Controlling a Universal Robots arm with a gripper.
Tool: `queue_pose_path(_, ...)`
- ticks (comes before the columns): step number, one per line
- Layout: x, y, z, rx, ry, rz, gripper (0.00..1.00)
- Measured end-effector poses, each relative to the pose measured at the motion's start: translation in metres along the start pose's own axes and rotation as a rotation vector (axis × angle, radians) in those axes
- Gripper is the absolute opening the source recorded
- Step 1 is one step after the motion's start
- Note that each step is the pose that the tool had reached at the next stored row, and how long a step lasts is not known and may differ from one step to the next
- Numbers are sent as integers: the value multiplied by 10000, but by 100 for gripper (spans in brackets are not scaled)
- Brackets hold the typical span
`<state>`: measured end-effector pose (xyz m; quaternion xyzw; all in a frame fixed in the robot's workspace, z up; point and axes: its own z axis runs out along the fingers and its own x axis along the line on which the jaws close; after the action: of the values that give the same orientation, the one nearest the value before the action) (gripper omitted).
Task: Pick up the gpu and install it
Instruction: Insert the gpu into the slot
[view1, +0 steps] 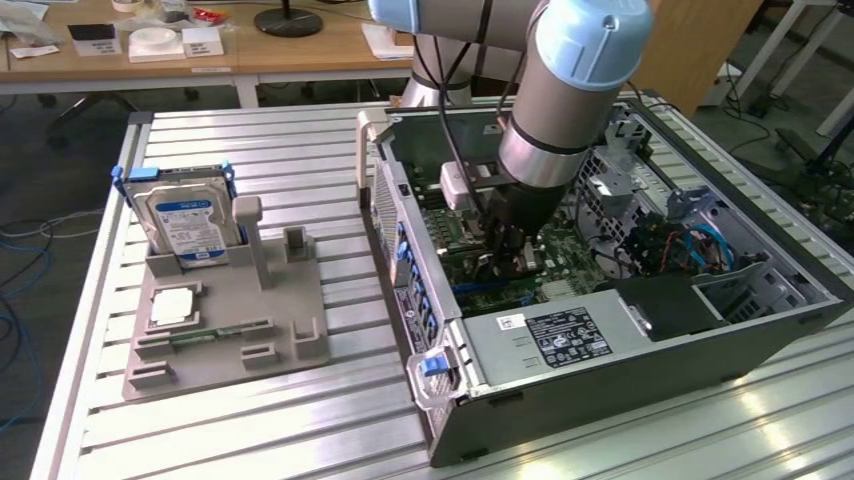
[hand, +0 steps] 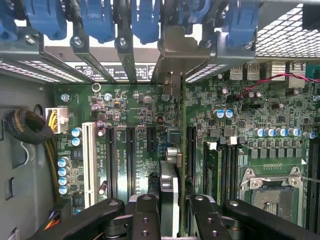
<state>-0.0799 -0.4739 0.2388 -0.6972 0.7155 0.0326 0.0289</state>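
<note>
Wrist view: claw (hand: 174, 212) narrowly clamped on upright gpu (hand: 170, 187), above motherboard (hand: 135, 110) slots.

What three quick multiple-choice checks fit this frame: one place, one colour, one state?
1. Where is the hard drive?
A. upright in the grey fixture
B. flat on the wooden desk behind
C. on the floor

2. What colour are the retainer clips at the card slot openings?
A. red
B. blue
C. yellow

3. The pincer is:
A. open over the fixture
B. shut on the hard drive
C. shut on the gpu inside the computer case

Key: A, the drive stands in the fixture beside the case; B, the wrist view shows them blue; C, the card sits edge-on between the fingers over the motherboard.
</note>
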Motion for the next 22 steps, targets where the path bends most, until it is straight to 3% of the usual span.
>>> queue_pose_path(22,7,8,70,-6,-10,-1,27)
